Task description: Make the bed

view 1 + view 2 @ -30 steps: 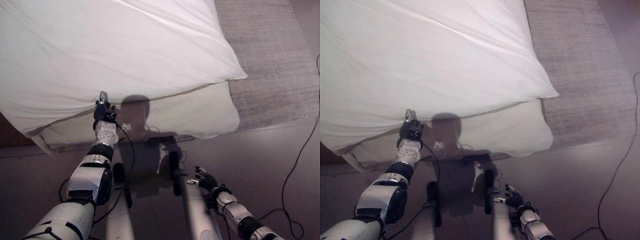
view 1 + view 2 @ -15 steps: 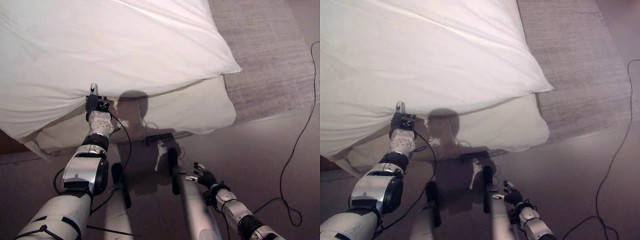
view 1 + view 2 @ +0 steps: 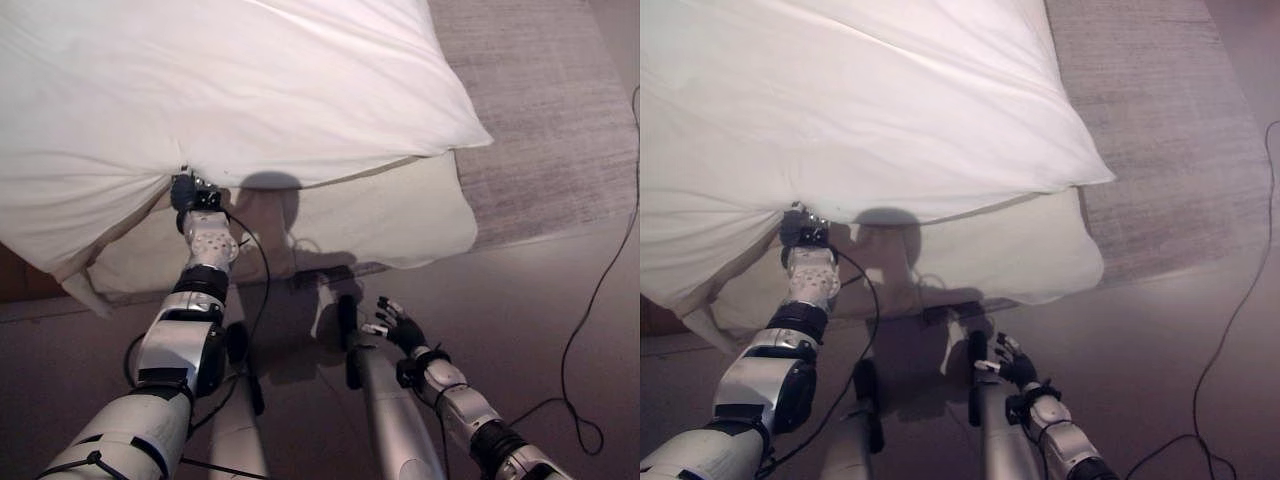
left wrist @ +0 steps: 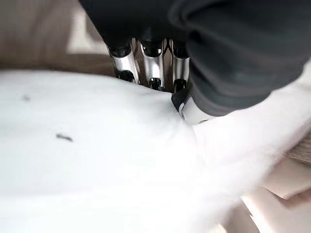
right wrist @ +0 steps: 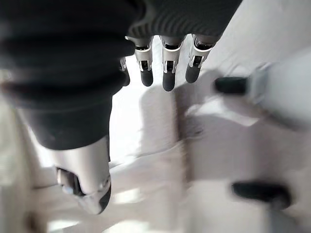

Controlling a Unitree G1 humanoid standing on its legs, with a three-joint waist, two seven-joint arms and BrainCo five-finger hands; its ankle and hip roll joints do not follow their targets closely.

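A white duvet (image 3: 250,90) covers the bed and overhangs a cream sheet (image 3: 380,215) at the near edge. My left hand (image 3: 190,195) reaches up to that edge, and creases in the cloth run toward it. In the left wrist view its fingers (image 4: 153,68) and thumb (image 4: 194,109) pinch the white duvet cloth (image 4: 97,160). My right hand (image 3: 400,328) hangs low over the floor, away from the bed. Its fingers (image 5: 165,63) are straight and hold nothing.
A grey rug (image 3: 540,120) lies on the floor to the right of the bed. Dark floor (image 3: 520,300) runs along the near side. A brown piece of the bed frame (image 3: 15,275) shows under the duvet at the far left.
My left hand has pushed into the duvet's edge and closed on it, so the cloth now puckers around it. My right hand has lifted a little toward the bed.
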